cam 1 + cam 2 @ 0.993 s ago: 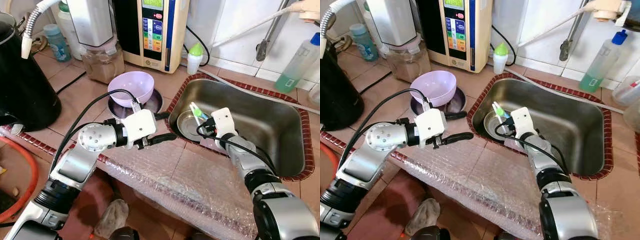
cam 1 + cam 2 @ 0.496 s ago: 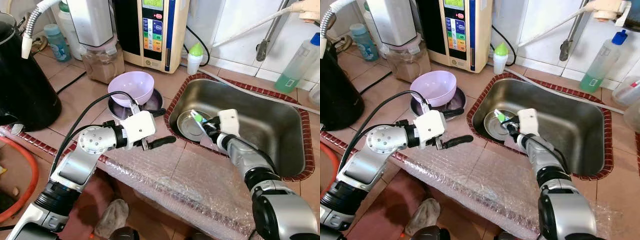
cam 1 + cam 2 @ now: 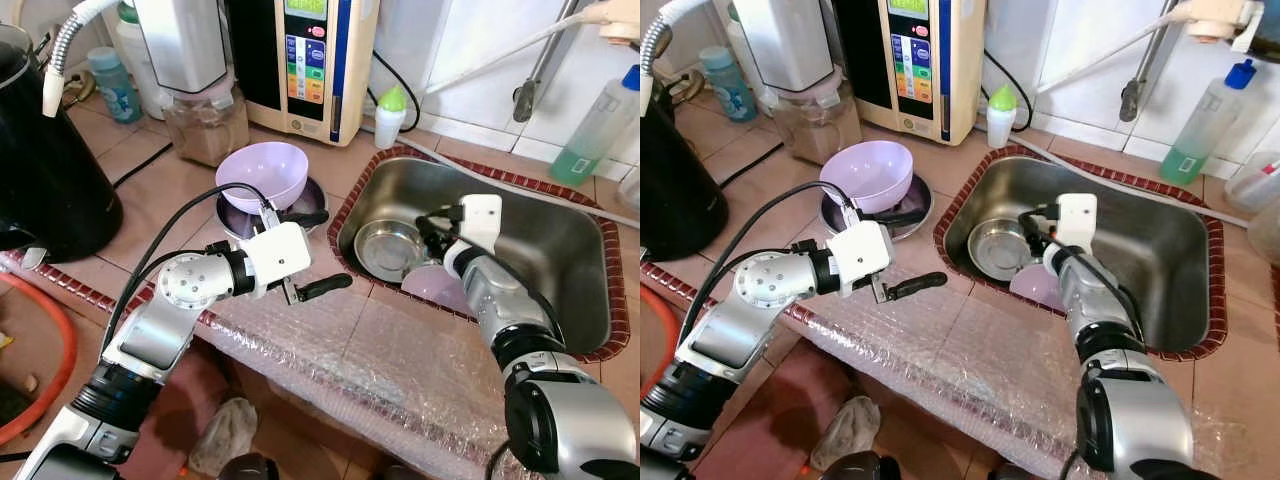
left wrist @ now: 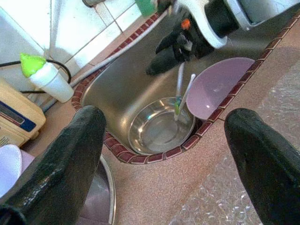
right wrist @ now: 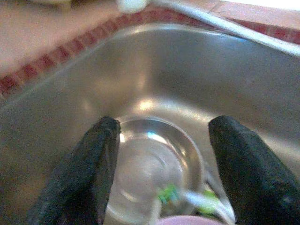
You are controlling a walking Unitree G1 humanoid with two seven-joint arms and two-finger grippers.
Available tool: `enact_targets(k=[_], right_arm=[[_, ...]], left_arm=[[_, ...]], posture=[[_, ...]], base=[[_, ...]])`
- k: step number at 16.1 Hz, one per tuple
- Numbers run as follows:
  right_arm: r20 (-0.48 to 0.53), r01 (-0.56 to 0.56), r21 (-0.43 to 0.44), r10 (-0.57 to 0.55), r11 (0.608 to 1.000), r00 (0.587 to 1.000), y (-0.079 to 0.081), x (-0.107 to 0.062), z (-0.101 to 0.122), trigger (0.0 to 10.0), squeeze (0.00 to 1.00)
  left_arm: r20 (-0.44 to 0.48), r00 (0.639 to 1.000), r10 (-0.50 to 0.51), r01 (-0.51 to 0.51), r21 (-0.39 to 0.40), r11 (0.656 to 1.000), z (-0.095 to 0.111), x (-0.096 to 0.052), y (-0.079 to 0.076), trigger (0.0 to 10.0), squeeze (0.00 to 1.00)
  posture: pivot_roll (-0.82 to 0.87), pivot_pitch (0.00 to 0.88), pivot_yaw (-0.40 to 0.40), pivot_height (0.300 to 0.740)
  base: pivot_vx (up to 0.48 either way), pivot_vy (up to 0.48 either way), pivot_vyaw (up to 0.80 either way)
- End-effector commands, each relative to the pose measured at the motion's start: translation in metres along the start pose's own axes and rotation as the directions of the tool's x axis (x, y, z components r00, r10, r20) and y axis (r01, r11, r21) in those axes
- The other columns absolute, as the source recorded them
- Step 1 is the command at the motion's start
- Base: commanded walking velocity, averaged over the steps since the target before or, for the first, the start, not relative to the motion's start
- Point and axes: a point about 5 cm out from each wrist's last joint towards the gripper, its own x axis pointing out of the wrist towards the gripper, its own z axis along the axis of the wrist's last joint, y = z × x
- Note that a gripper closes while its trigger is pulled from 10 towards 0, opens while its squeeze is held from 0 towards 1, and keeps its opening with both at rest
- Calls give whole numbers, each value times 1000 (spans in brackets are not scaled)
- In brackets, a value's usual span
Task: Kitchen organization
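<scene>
My right gripper [image 3: 432, 228] hangs open inside the steel sink [image 3: 560, 250], just above a steel bowl [image 3: 385, 250]. Its black fingers [image 5: 89, 173] frame that bowl [image 5: 154, 159]. Green-and-white toothbrushes [image 4: 180, 91] lean between the steel bowl [image 4: 159, 126] and a purple bowl [image 4: 220, 84] at the sink's near wall, free of the gripper. My left gripper [image 3: 322, 252] is open over the counter by the sink's left rim, holding nothing. Another purple bowl [image 3: 265, 172] sits on a steel plate [image 3: 308, 203] on the counter behind it.
Bubble wrap [image 3: 400, 370] covers the counter's front edge. A black kettle [image 3: 45, 170] stands far left; a blender [image 3: 200, 90], a water machine [image 3: 310, 60] and a green-capped bottle [image 3: 390, 115] line the back. A soap bottle [image 3: 600, 125] stands right of the faucet [image 3: 535, 70].
My right gripper held the toothbrush over the steel bowl, then let it go; it now rests in the sink and the gripper has drawn back to the right, open. The left arm barely moved.
</scene>
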Motion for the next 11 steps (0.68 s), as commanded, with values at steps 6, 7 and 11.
enact_targets(k=[6, 7, 11], right_arm=[[30, -53, 73, 51, 996, 998, 15, 0, -4, 10000, 1000], [52, -58, 55, 55, 997, 997, 18, -2, -5, 10000, 1000], [68, -82, 47, 79, 995, 995, 26, -8, -13, 10000, 1000]], left_arm=[[52, 959, 279, -280, 20, 960, 9, -5, 35, 10000, 1000], [62, 898, 435, -435, -14, 900, 9, -11, 51, 10000, 1000], [-20, 749, 662, -658, -140, 740, -7, -31, 71, 10000, 1000]], posture=[[3, 0, 7, 740], [3, 0, 7, 740], [-1, 0, 9, 740]], base=[[0, 0, 0], [0, 0, 0], [0, 0, 0]])
